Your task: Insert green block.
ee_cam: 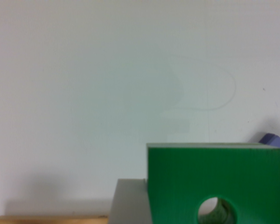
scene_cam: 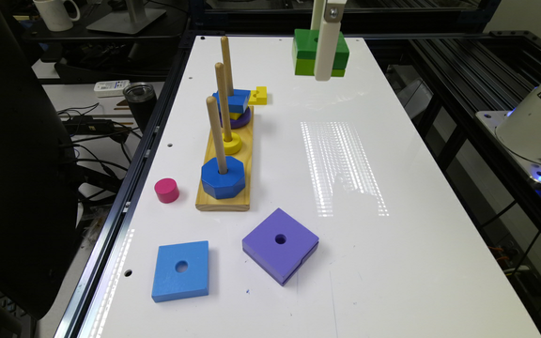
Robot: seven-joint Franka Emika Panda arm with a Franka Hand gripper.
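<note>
My gripper (scene_cam: 325, 56) clamped on green block (scene_cam: 309, 51), held in air above far end of desk (scene_cam: 392, 234). Block flat, hole vertical. Peg board (scene_cam: 226, 188) lies to exterior view's left, nearer; pegs upright, so block must travel left, then descend.

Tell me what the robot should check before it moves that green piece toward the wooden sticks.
1. Green block off the table, carried at the tool: ok.
2. Tool's hold firm: cannot tell; the wrist view shows the block close up, a grey part beside it.
3. Block's centre hole open: ok, visible in the wrist view.
4. Block above a peg: not ok; the pegs stand well toward the exterior view's left.
5. Peg tops free: ok, all three rise bare above their pieces.
6. Block level: cannot tell.
</note>
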